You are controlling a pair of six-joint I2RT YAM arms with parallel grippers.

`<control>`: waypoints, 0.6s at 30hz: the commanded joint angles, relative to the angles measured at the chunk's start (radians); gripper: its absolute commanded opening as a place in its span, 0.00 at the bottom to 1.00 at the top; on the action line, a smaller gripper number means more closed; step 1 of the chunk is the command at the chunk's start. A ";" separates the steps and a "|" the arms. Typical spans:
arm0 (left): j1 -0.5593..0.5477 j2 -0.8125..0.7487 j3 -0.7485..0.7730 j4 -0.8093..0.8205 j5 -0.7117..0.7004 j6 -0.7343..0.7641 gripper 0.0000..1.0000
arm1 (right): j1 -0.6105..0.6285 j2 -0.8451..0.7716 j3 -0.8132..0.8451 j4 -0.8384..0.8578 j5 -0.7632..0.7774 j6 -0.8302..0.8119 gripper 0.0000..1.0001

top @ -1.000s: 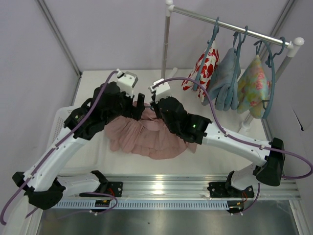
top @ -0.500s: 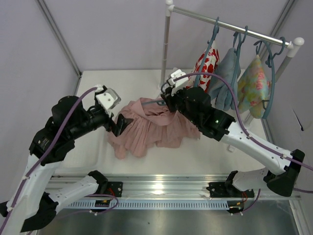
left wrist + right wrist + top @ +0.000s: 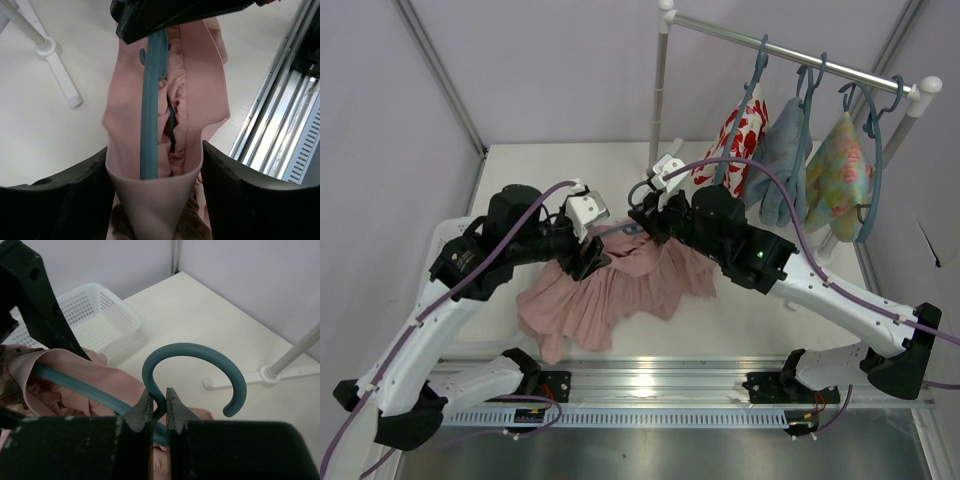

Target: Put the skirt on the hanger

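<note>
**Top view.** The skirt (image 3: 605,295) is bunched on the white table (image 3: 550,165), near its front edge. Its top end is lifted between the two arms and its hem trails toward the left arm's base. The left gripper (image 3: 594,256) is at the raised top of the skirt, and the right gripper (image 3: 642,218) faces it just beside. A short length of the blue hanger (image 3: 623,229) shows between them. The finger spacing cannot be read from this view. At the back right, a clothes rack (image 3: 800,56) carries three hung garments.

**Left wrist.** The fingers (image 3: 55,200) of the left gripper (image 3: 154,150) are spread wide. The skirt's waistband (image 3: 150,197) curves across the gap and touches both inner faces. One hanger arm (image 3: 150,115) runs down inside the pink folds. The black body of the right gripper (image 3: 175,12) sits over the top of it. The rack foot (image 3: 57,72) is on the table to the left, and a metal rail (image 3: 287,110) is on the right.

**Right wrist.** The right gripper (image 3: 160,407) is pinched narrow on the hanger's neck, just below the curved hook (image 3: 195,352). The hook rises clear above the fingers. A hanger arm (image 3: 75,385) slants left into the skirt fabric (image 3: 80,367). A white basket (image 3: 97,315) sits behind, and the rack foot (image 3: 272,374) is off to the right.
</note>
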 commanded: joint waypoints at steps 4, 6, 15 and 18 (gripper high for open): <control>0.005 0.025 0.004 0.044 0.063 0.034 0.62 | 0.024 -0.009 0.038 0.121 -0.046 0.017 0.00; 0.005 0.032 0.009 0.049 0.053 0.027 0.59 | 0.027 -0.009 0.034 0.124 -0.043 0.017 0.00; 0.005 0.030 -0.034 0.141 0.048 -0.040 0.64 | 0.032 -0.010 -0.006 0.202 -0.058 0.040 0.00; 0.005 -0.004 -0.019 0.168 -0.018 -0.087 0.76 | 0.039 0.002 -0.006 0.194 -0.052 0.040 0.00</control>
